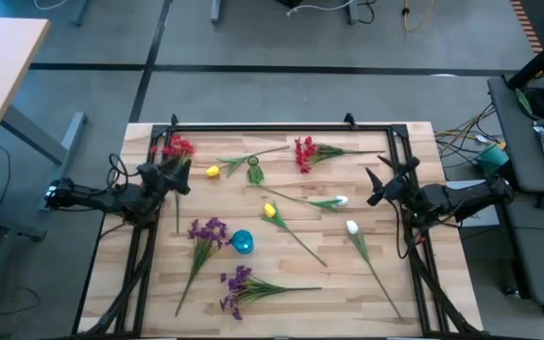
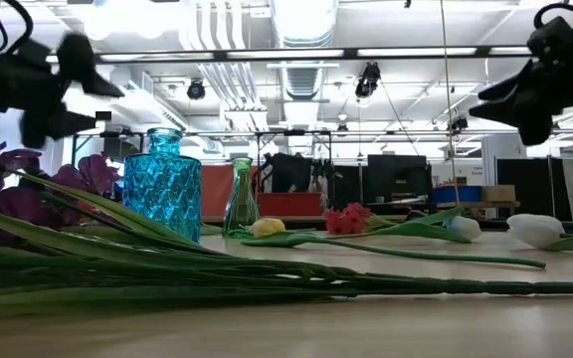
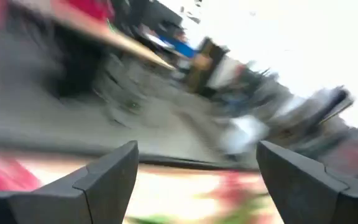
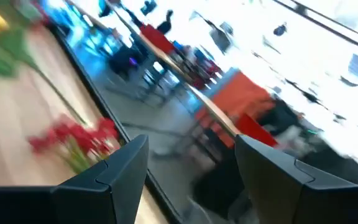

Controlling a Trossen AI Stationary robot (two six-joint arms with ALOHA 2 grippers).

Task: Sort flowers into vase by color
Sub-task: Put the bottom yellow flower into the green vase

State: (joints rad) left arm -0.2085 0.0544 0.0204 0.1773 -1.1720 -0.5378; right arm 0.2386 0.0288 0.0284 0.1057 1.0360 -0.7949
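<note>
Red-clustered artificial flower on a thin green stem (image 1: 177,148) lying at the table's (image 1: 348,302) far-left corner, directly beside the left end effector (image 1: 176,177), spread wide and empty, stem running toward the near edge; right end effector (image 1: 378,186) part-open, empty, well apart.

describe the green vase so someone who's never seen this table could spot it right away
Start at the wooden table and look to the middle of its far half, between the two red flower clusters. The green vase stands there, a small clear green glass bottle with a narrow neck, a yellow bud lying just left of it. The only other vase is blue, wider and nearer the table's centre.
</note>
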